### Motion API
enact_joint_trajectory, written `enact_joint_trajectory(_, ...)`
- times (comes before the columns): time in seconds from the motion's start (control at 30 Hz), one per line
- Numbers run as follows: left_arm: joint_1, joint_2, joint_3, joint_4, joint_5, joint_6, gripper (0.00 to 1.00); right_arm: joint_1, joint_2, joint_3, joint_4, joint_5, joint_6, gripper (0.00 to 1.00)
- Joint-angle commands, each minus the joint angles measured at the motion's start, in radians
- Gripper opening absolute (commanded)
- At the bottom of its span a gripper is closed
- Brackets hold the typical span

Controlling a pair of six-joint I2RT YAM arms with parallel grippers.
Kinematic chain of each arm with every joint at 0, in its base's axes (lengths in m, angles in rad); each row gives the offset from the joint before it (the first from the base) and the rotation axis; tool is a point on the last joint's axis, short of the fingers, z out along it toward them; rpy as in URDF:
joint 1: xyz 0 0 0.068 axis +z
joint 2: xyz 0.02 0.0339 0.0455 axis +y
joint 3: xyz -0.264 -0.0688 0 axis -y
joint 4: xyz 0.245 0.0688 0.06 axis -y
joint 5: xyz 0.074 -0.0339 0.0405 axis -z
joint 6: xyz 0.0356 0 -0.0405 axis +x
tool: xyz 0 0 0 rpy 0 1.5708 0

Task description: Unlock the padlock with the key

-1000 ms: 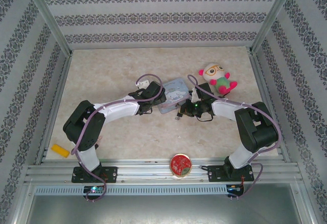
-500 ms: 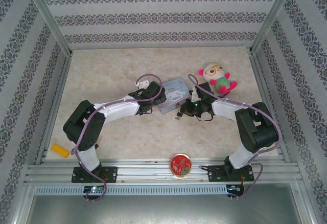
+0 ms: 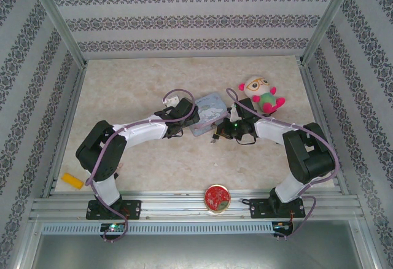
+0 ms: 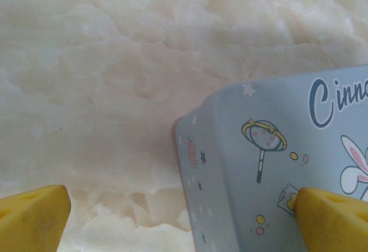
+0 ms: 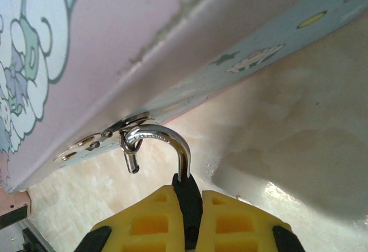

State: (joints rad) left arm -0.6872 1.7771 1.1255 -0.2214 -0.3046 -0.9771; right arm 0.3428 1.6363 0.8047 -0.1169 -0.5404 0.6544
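The padlock [image 5: 187,190] has a dark body and a silvery shackle [image 5: 170,136]. The shackle hooks through the ring of the hasp on the light-blue tin [image 5: 115,50]. Its short end hangs free outside the body. My right gripper [image 5: 188,197] is shut on the padlock's body, right at the tin's front edge [image 3: 207,112]. My left gripper [image 4: 183,203] is open, its yellow fingertips [image 4: 34,212] straddling the tin's corner [image 4: 230,165], one tip over the lid. The key is hidden.
A plush doll [image 3: 263,94] lies behind the right arm, close to the tin. A red round tin [image 3: 216,197] sits at the near rail and a yellow block [image 3: 72,180] at the near left edge. Patterned walls enclose the table.
My right gripper has shifted very slightly at the tin's edge, still holding the padlock. The left arm has not moved.
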Motion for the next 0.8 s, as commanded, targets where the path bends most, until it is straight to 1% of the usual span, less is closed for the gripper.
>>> enact_joint_trajectory(0.0, -0.002, -0.001, -0.016, -0.033, -0.001, -0.002, 0.99, 0.008, -0.027, 0.027, 0.013, -0.013, 0.01, 0.0)
enact_joint_trajectory(0.77, 0.006, -0.001, -0.017, -0.047, 0.005, -0.017, 0.99, 0.004, -0.006, 0.053, 0.01, -0.009, 0.017, 0.0)
